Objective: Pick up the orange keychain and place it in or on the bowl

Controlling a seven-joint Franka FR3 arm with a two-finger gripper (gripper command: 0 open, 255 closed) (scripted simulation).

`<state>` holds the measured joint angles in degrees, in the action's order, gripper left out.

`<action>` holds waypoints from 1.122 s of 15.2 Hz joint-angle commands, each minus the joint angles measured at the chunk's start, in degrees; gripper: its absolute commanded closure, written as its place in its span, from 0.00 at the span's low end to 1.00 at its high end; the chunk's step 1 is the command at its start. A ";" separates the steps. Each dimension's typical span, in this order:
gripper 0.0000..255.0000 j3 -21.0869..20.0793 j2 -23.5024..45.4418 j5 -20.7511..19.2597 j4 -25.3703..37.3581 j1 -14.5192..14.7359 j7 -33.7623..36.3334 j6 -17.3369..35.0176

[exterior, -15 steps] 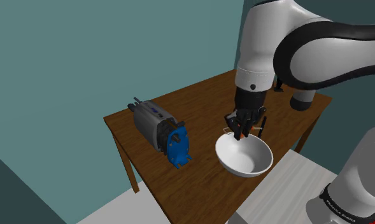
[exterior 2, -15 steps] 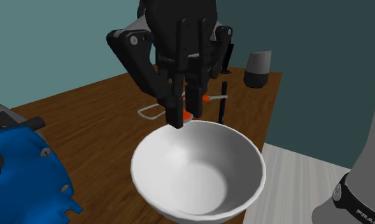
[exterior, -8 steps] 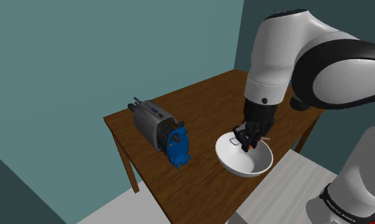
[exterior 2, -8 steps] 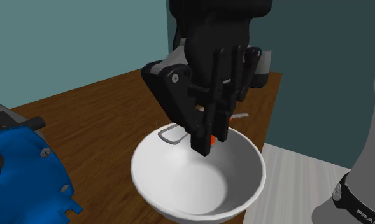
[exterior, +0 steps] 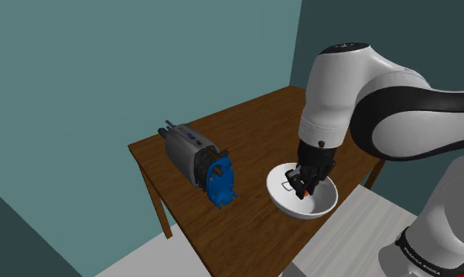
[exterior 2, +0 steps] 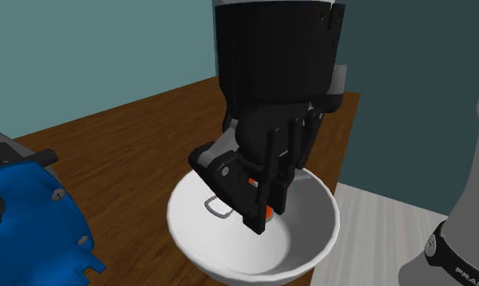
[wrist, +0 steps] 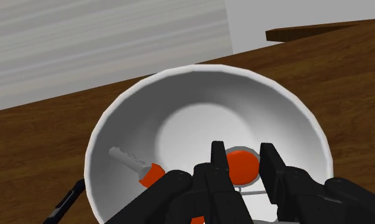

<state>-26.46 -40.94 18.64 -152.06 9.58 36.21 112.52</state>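
Now, in the shoulder view, the gripper (exterior: pixel 303 182) had moved from beside the bowl (exterior: pixel 274 189) to inside it. In the second exterior view, its fingers had sunk below the rim. In the wrist view they clasped the orange keychain (wrist: pixel 241 167) low over the bowl's floor, so letting go would likely finish the job.

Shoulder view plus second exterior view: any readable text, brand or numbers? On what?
"FRANKA EMIKA": small white letters on the dark band around the arm's base, shoulder view.
"FRAN": the same dark band in the second exterior view, cut off by the picture's edge.
No text on the bowl, the keychain or the blue and grey machine.
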 commanded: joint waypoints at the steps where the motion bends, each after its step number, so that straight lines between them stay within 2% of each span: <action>1: 1.00 -0.48 0.51 0.39 -1.25 0.10 -0.06 1.78; 9: 1.00 -0.66 0.74 0.52 -1.64 0.12 -0.07 2.39; 10: 0.00 -0.66 0.74 0.52 -1.64 0.12 -0.07 2.39; 15: 0.00 -0.66 0.74 0.52 -1.64 0.12 -0.07 2.39; 17: 0.00 0.55 -0.59 -0.42 1.37 -0.12 0.04 -1.93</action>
<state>-26.39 -41.20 18.68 -152.07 9.66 36.22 112.37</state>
